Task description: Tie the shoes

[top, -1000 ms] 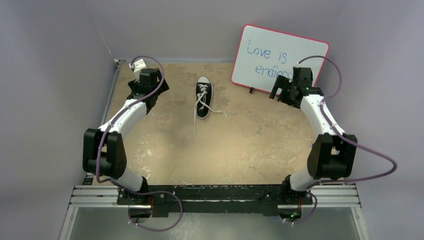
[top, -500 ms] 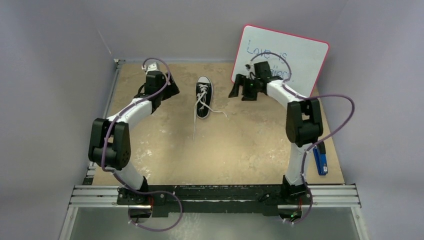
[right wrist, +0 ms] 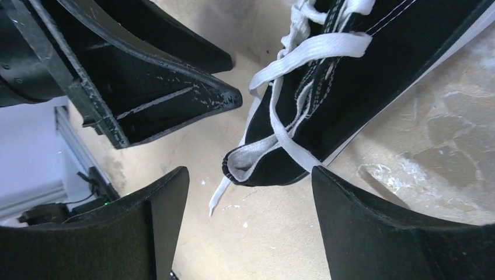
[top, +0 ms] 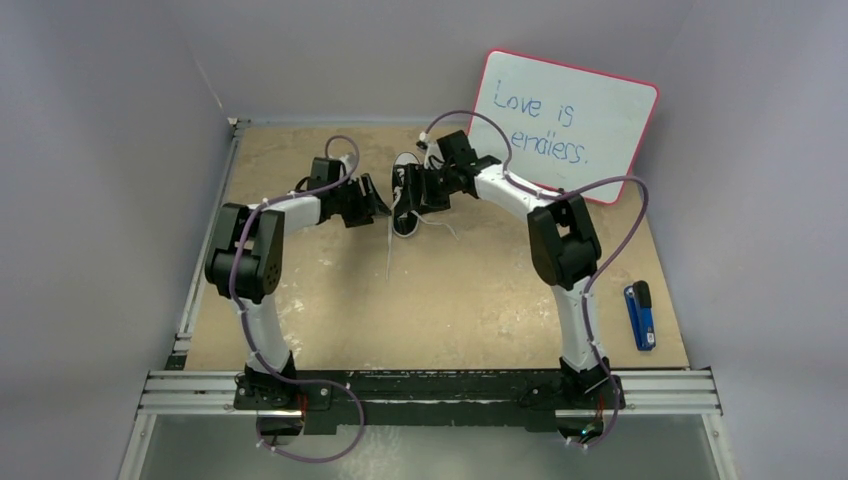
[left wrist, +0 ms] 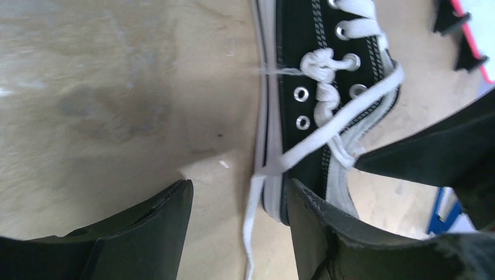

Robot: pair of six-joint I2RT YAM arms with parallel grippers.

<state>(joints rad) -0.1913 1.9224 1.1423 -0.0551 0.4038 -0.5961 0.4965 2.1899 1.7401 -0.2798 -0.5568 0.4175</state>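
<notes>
The small black sneaker [top: 405, 222] lies toe-away at the middle back of the table. Its white laces [top: 389, 255] are untied, one trailing toward me, one to the right. My left gripper [top: 377, 205] is open just left of the shoe. In the left wrist view the gripper [left wrist: 239, 213] straddles the trailing lace [left wrist: 255, 224] beside the shoe's sole [left wrist: 269, 146]. My right gripper [top: 416, 190] is open over the shoe's right side. In the right wrist view the gripper [right wrist: 250, 186] hangs above the heel [right wrist: 280, 157], with the left gripper's fingers [right wrist: 175, 96] close opposite.
A whiteboard [top: 565, 115] with a red rim leans on the back wall at the right. A blue stapler-like tool [top: 640, 315] lies at the right edge. Purple walls close in on the left, back and right.
Both arms have swung in from the table's sides to the shoe. The left gripper came from the far left, the right from the whiteboard. The shoe has not moved.
</notes>
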